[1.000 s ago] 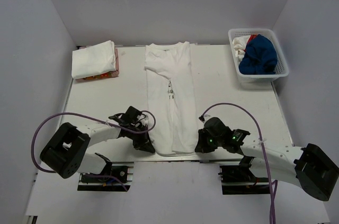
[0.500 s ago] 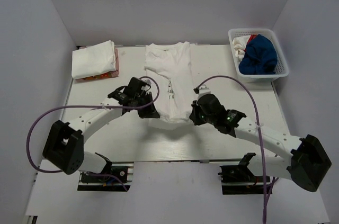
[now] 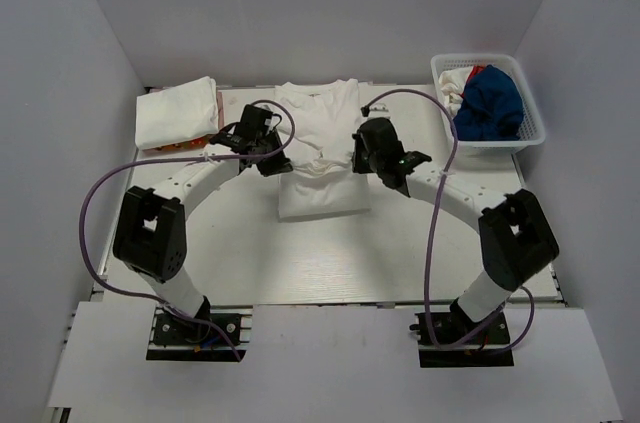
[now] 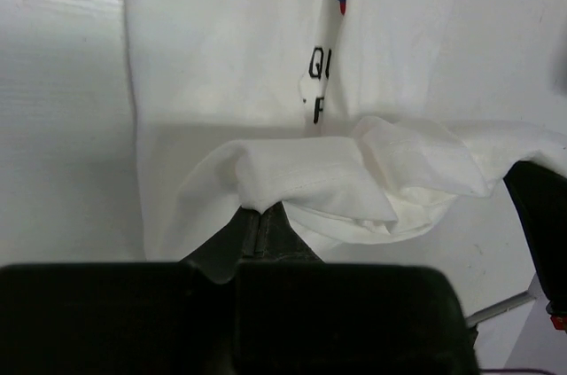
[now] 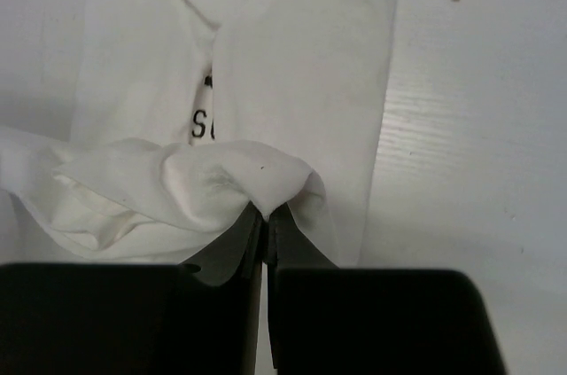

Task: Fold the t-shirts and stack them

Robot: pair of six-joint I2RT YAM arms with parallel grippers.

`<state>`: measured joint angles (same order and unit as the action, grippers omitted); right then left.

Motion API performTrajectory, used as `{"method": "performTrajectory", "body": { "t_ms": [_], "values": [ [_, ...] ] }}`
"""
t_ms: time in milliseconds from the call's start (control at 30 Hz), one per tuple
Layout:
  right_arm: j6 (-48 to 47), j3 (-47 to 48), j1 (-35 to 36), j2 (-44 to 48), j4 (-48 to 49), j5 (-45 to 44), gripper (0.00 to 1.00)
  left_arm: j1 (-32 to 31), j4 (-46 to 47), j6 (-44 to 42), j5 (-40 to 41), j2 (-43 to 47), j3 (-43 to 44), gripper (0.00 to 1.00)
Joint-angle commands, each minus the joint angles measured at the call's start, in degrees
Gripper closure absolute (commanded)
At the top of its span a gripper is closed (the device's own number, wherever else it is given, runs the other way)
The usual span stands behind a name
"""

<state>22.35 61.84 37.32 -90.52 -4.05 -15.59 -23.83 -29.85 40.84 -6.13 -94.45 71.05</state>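
Our left fingers (image 4: pixel 276 235) are pinched together on the left corner of the white t-shirt (image 3: pixel 318 198) hem, and our right fingers (image 5: pixel 237 246) are clamped the same way on its right corner. The hem sits bunched between them over the shirt's middle. Nearest us on the tabletop (image 3: pixel 430 233) lies the shirt's doubled-over lower part, its smooth folded edge facing the arm bases. Beyond the gathered hem we see dark lettering in the gap between the turned-in sides, then the collar near the far edge. At far left a folded white stack (image 3: pixel 178 111) rests by the corner. At far right a white basket (image 3: pixel 488 148) holds a blue t-shirt (image 3: pixel 488 103) and other crumpled garments.
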Motion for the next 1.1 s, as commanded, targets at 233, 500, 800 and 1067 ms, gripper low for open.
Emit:
{"method": "performTrajectory", "body": {
  "t_ms": [233, 500, 800, 1067],
  "values": [
    [-1.9, 12.9, -4.5, -13.4, 2.0, 4.8, 1.00, 4.2, 5.1, -3.3, -2.4, -8.0, 6.5, 1.00],
    [-2.2, 16.5, -6.1, -20.8, 6.2, 4.5, 0.75, 5.4, 7.2, -5.0, -1.3, -15.1, 11.7, 1.00],
    [-6.9, 16.8, -6.3, -18.3, 2.6, 11.1, 0.10, 7.2, 5.6, -5.0, 4.0, -9.5, 12.4, 0.00],
    [-2.1, 1.4, -6.6, -7.3, 4.1, 16.5, 0.10, 5.8, 6.9, -3.9, -1.4, 0.5, -5.9, 0.00]
  ]
}}
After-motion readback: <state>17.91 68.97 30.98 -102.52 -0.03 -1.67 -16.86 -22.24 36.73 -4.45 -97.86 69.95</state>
